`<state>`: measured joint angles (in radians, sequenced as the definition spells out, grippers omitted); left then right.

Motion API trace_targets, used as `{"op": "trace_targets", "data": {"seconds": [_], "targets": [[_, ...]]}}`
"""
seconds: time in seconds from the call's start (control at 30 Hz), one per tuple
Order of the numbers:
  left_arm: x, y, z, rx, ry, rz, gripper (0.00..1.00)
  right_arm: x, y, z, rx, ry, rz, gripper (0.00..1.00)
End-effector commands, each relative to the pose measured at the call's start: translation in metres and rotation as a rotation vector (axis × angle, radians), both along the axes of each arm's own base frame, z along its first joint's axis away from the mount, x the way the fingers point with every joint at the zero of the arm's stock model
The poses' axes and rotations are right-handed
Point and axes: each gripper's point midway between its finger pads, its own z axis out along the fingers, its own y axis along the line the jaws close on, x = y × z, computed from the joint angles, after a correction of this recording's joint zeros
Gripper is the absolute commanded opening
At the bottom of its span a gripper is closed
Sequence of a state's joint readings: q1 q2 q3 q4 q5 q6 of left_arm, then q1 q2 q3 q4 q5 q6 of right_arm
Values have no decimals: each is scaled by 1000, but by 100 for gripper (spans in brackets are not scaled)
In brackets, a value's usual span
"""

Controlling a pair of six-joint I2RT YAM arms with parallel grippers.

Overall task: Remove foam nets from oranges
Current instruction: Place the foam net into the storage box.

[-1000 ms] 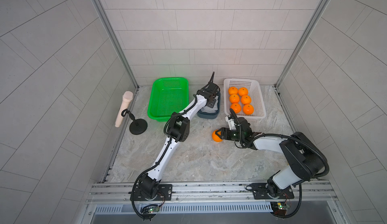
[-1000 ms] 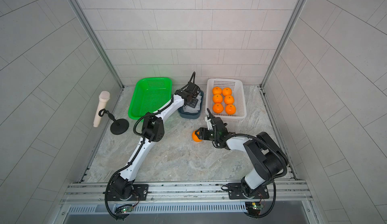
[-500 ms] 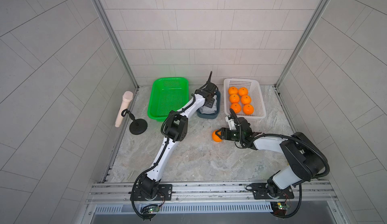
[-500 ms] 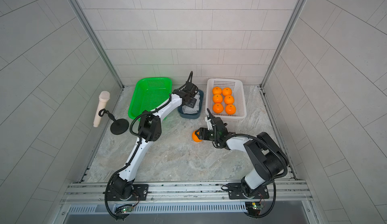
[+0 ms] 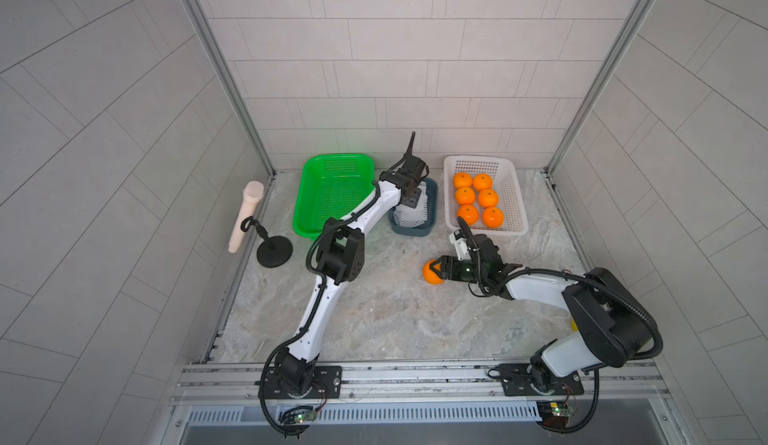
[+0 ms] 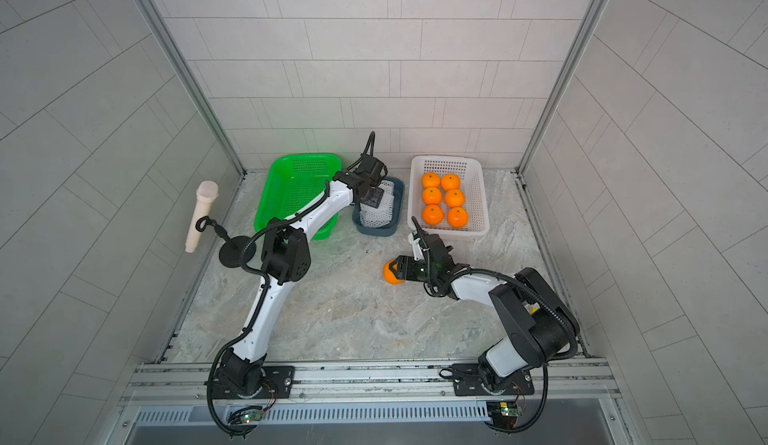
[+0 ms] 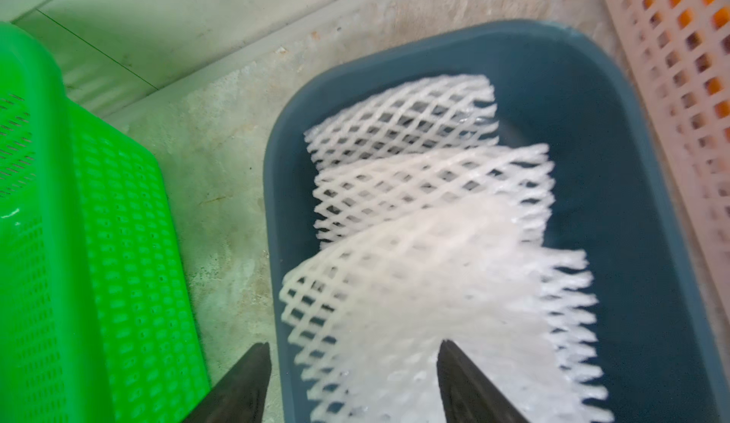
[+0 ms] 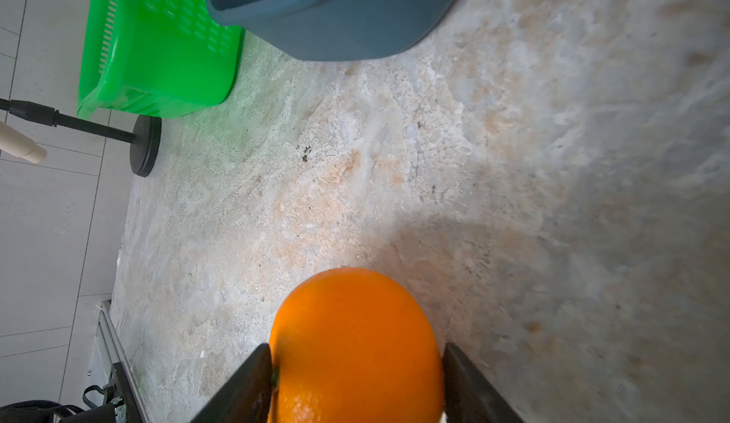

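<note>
The left claw [image 7: 353, 350] hangs over the blue tub [image 7: 592, 124] at the far side of the stone table [image 5: 395, 318], and its two dark fingers stand well apart, with nothing pinched between them. Directly under this claw and a little ahead of its fingertips lie the foam nets [image 7: 414, 188], several white lattice pieces heaped one over another inside the tub. The uppermost piece looks blurred, and I cannot tell if it touches a finger. Just beside this claw on one side is the green basket [image 5: 328, 197], and on its other side, past the tub, is the white basket [image 5: 513, 197] with six oranges [image 5: 478, 199] in two rows, all of them bare of net. The right claw [image 8: 357, 352] is low over the middle of the table, closed on one orange [image 8: 355, 322]. Both fingers press against the sides of the fruit, and it sticks out beyond the fingertips. This orange is also without net. In both top views the fruit seems to be at the table surface, but I cannot say if it rests there. The tub and the green basket are ahead of this claw, well apart from it. Farther off stands a black stand [image 5: 274, 251] which carries a cream stick [image 5: 245, 214].
</note>
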<state>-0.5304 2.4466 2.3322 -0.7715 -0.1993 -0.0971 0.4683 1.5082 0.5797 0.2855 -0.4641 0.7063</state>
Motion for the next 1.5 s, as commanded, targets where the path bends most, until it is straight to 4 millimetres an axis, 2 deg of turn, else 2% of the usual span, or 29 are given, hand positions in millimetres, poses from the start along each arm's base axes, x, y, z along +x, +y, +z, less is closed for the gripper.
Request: {"op": "trace_targets", "data": {"seconds": [0.0, 0.6, 1.1, 1.23, 1.47], "targets": [[-6, -3, 29, -6, -45, -8, 71, -7, -9, -5, -31, 14, -13, 68], [-23, -14, 87, -71, -134, -47, 71, -10, -15, -1, -33, 3, -25, 68], [-36, -10, 109, -73, -169, -56, 71, -10, -17, -2, -33, 1, -30, 68], [-32, -12, 100, -59, -174, -65, 71, -10, -17, -3, -35, 4, -30, 68], [-22, -7, 50, 50, -113, -37, 69, -11, -17, -4, -37, 6, -32, 68]]}}
